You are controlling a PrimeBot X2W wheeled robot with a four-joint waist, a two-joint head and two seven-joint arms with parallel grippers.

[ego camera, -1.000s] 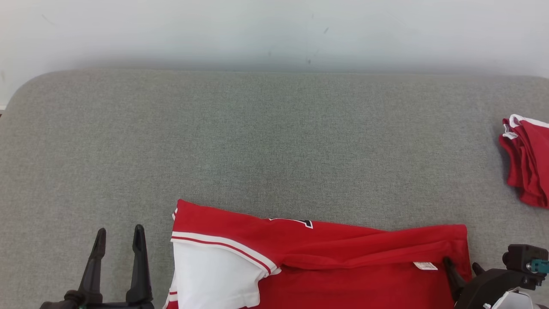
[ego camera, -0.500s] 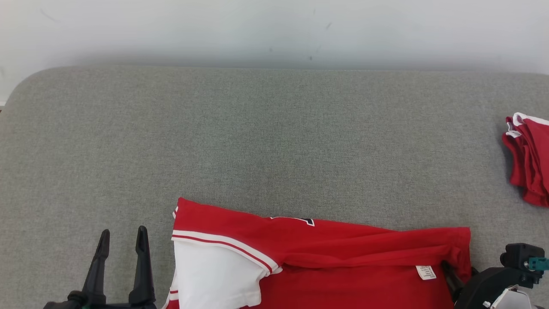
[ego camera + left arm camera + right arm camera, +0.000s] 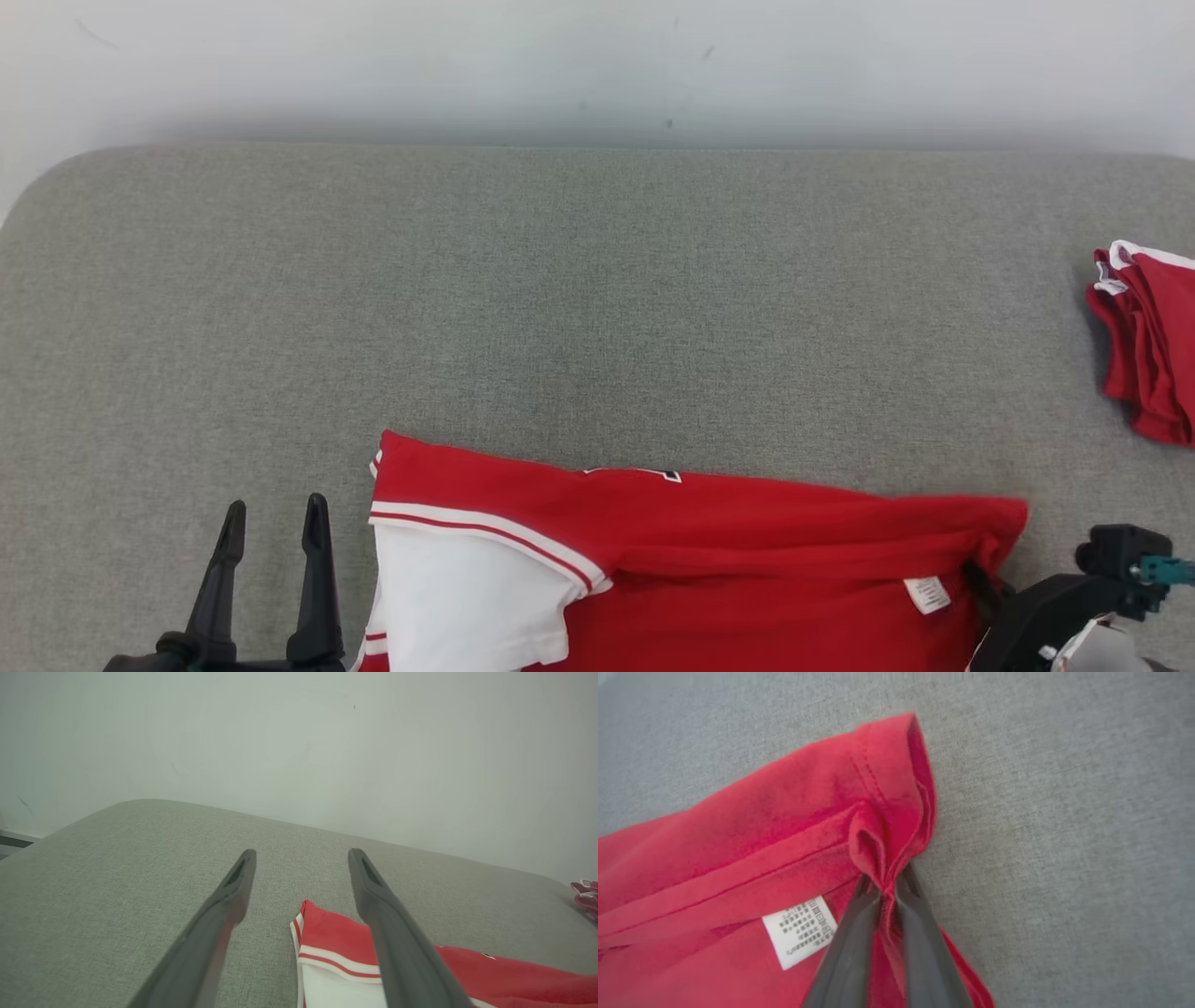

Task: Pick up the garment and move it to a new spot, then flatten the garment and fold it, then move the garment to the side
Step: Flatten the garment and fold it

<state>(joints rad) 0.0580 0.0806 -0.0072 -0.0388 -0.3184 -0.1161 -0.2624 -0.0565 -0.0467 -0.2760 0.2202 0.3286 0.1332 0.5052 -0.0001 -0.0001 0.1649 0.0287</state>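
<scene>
1. One red jersey (image 3: pixel 747 560), at six o'clock in the head view.
2. One white sleeve (image 3: pixel 457 597) showing on it, toward seven o'clock.
3. One white care label (image 3: pixel 927 594), near the jersey's five o'clock corner.
4. One pile of folded red garments (image 3: pixel 1153 355), at three o'clock against the picture's edge; several layers show, but the number of pieces cannot be told.
5. Two grippers: the left gripper (image 3: pixel 276 506) at seven o'clock and the right gripper (image 3: pixel 885 891) at five o'clock.
6. Four dark fingers (image 3: pixel 397 933) in all, two on each gripper.
7. One grey padded surface (image 3: pixel 560 308) under everything.
8. One pale wall (image 3: pixel 597 65), at twelve o'clock.
</scene>
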